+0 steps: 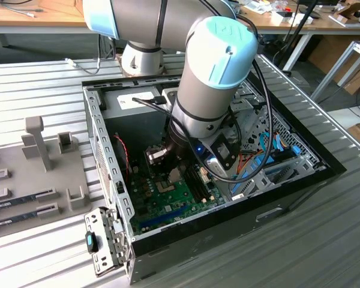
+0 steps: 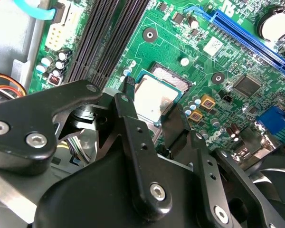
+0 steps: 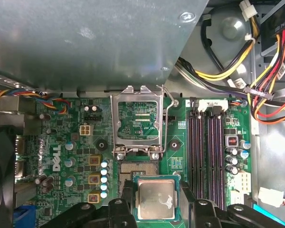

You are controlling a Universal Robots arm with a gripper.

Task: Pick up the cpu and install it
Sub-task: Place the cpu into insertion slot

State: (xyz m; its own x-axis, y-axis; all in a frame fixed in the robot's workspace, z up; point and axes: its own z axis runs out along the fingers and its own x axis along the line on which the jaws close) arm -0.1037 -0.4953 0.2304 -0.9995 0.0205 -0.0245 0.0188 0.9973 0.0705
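Install step in hand: jaws are clamping the cpu (image 3: pixel 156 199) by its edges, holding it just over the open socket (image 3: pixel 133 169); seating is calling for square alignment, I judge.

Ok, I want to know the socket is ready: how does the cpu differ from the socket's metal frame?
The cpu is a solid square, silver-topped with a green rim; the metal frame is a hollow plate with a window. The cpu is clamped between the fingers of the gripper; the metal frame is hinged to the motherboard and swung open. Both are squarish grey metal.
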